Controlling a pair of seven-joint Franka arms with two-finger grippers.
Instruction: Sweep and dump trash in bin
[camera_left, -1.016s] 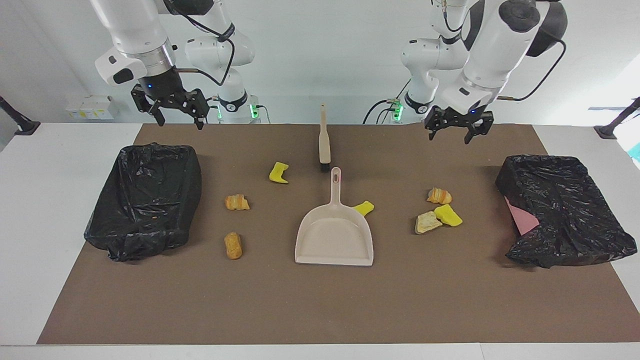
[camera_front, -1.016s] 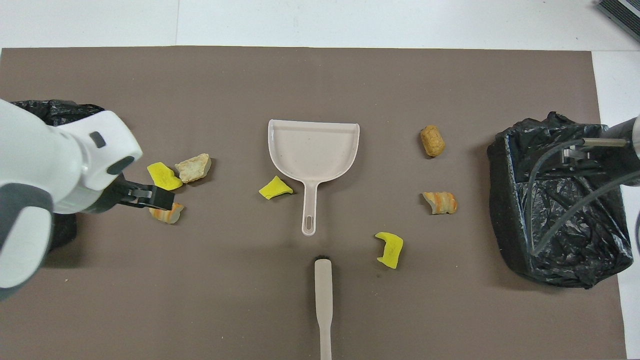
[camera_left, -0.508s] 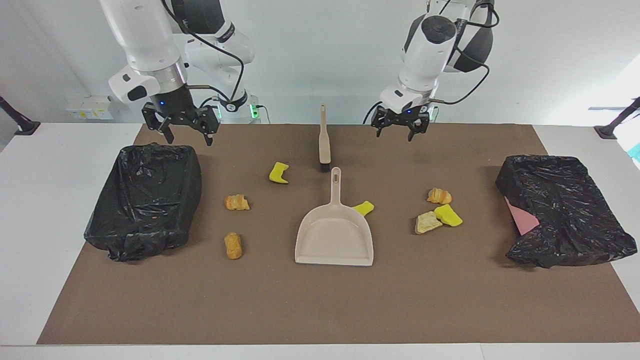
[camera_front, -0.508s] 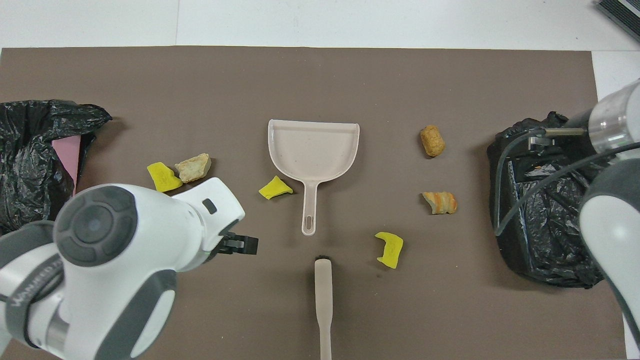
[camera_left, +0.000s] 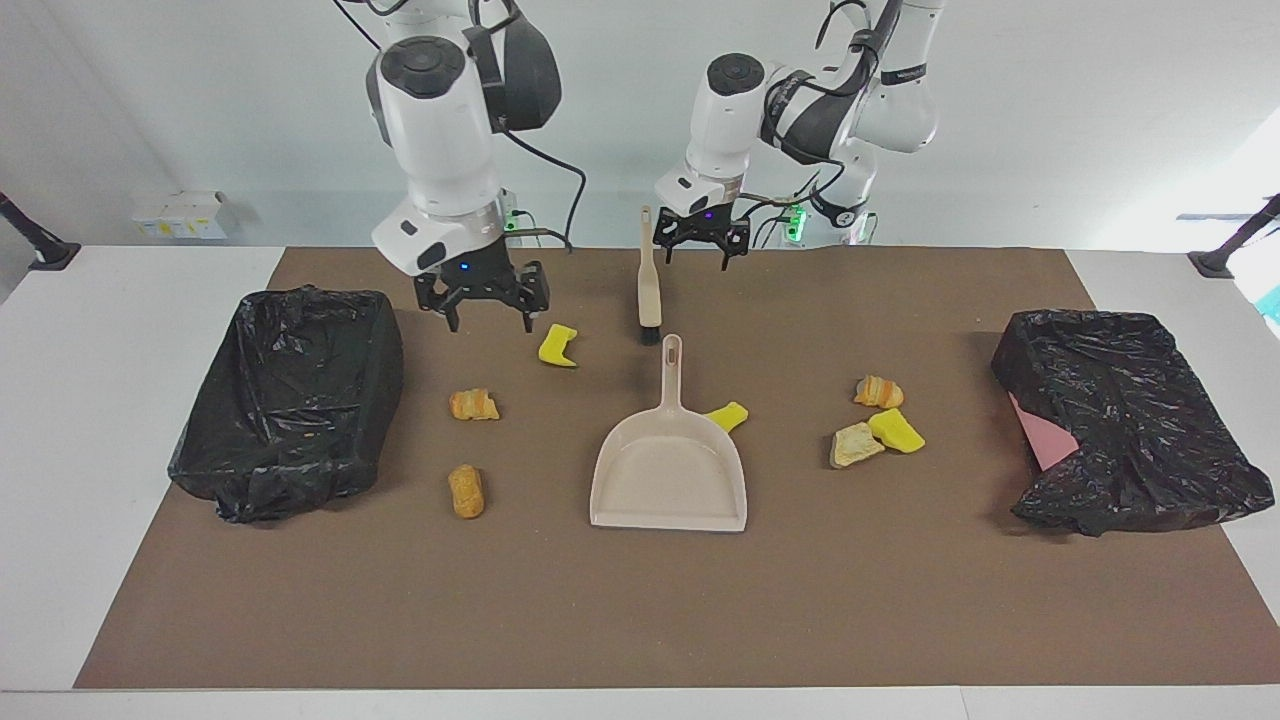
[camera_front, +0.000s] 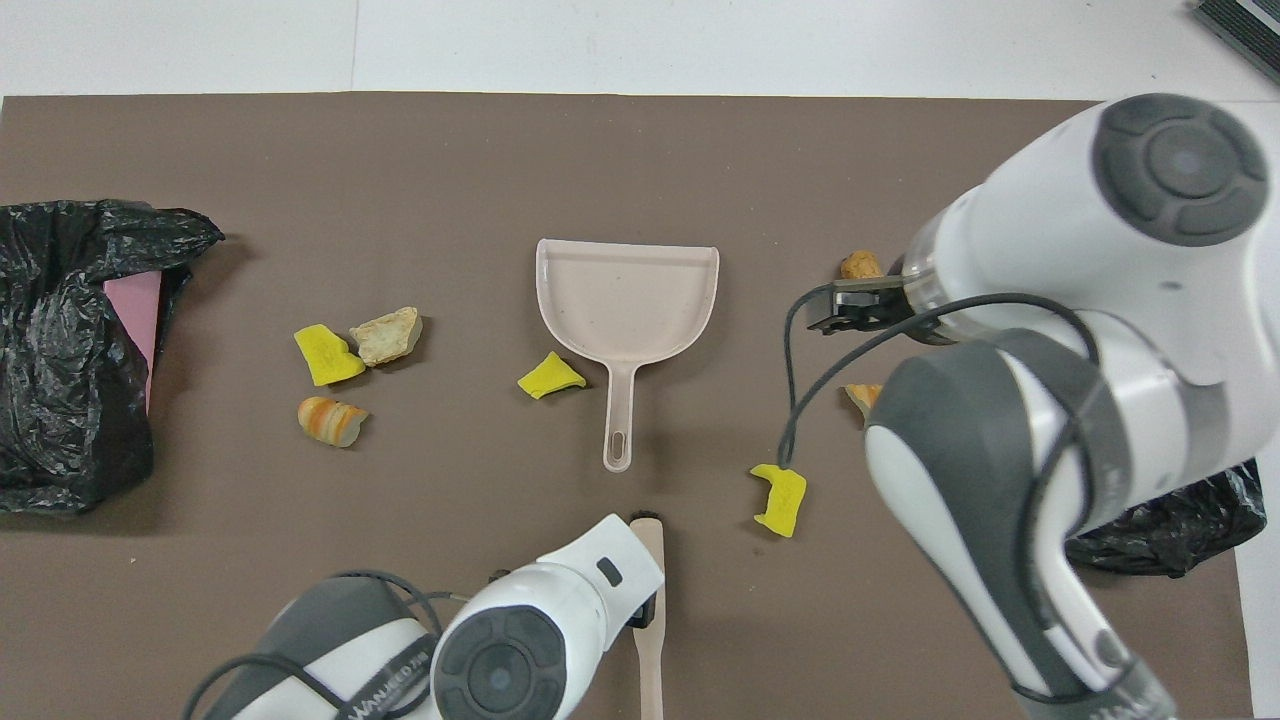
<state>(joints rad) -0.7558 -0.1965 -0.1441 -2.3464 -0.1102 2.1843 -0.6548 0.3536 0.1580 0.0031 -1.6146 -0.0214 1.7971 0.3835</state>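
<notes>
While all seven scraps of trash (camera_left: 877, 391) lie scattered on the surface around the empty dustpan (camera_left: 668, 484), nothing is swept: left claw (camera_left: 701, 241) hangs open over the brush (camera_left: 649, 280), right claw (camera_left: 484, 299) open, empty.

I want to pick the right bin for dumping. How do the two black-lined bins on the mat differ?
The bin at the right arm's end stands upright, its liner opened into a hollow box; the bin at the left arm's end looks slumped, its liner draped over it. The second shows a pink patch where the liner gapes; the first shows none. Both wear crinkled black liners at the mat's ends.
</notes>
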